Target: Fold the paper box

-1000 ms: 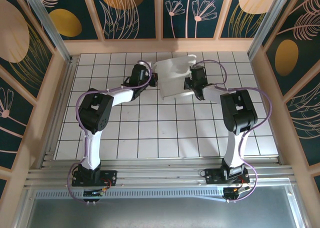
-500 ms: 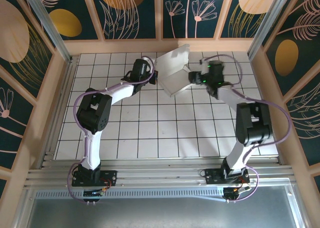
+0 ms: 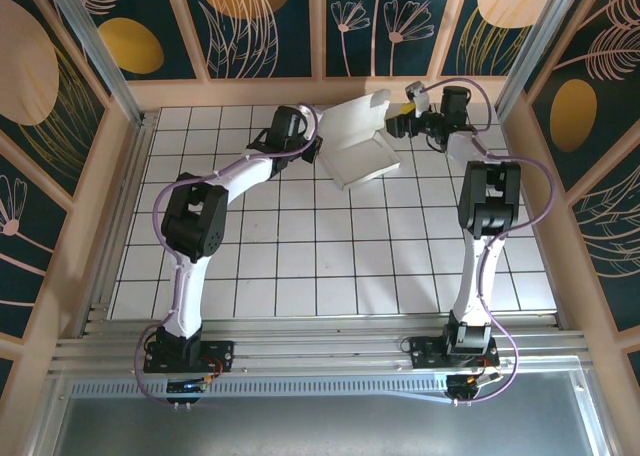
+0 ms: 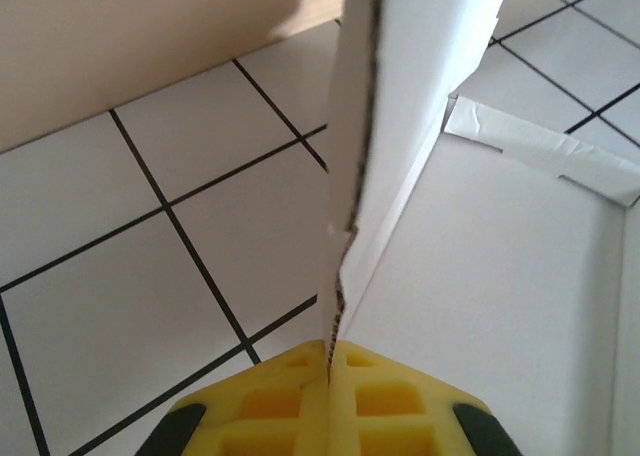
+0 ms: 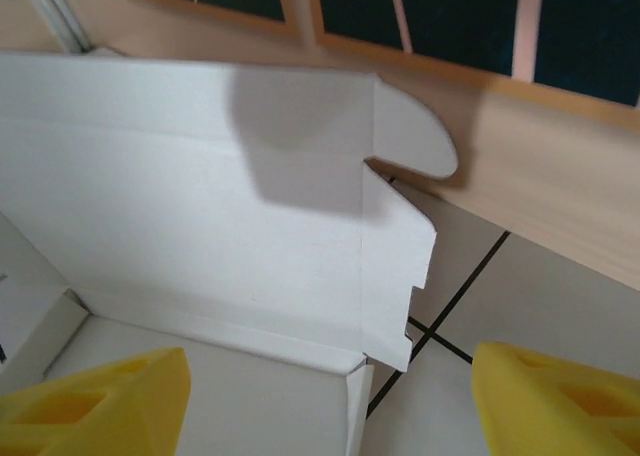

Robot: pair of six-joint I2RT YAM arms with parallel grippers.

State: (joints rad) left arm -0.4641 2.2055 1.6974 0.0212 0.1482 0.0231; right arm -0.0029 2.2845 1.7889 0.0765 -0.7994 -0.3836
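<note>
- Dark leaf-print wall panels (image 3: 240,16) ring a white tiled table (image 3: 300,266); the action is at the far edge, 12 o'clock.
- The paper box (image 3: 362,161) sits there half formed. Its base is flat on the tiles and the big back panel stands up, leaning toward the wall.
- My left gripper (image 3: 311,148) is at the box's 9 o'clock, pads clamped shut on the thin side wall. The left wrist view shows the cardboard edge pinched between them (image 4: 330,361). I judge this pinch anchors the box so it won't slide while it is folded.
- My right gripper (image 3: 396,127) is at the box's 2 o'clock, jaws wide apart and holding nothing. Its wrist view (image 5: 330,396) looks at the raised panel and the rounded tuck tab (image 5: 410,141), which is not yet folded.
- Versus a second ago:
  - My right jaws were closed on the box's right side; they have now let go and backed off.
  - The box has moved farther toward 12 o'clock and its panel is more upright.
  - My left pinch is unchanged.
</note>
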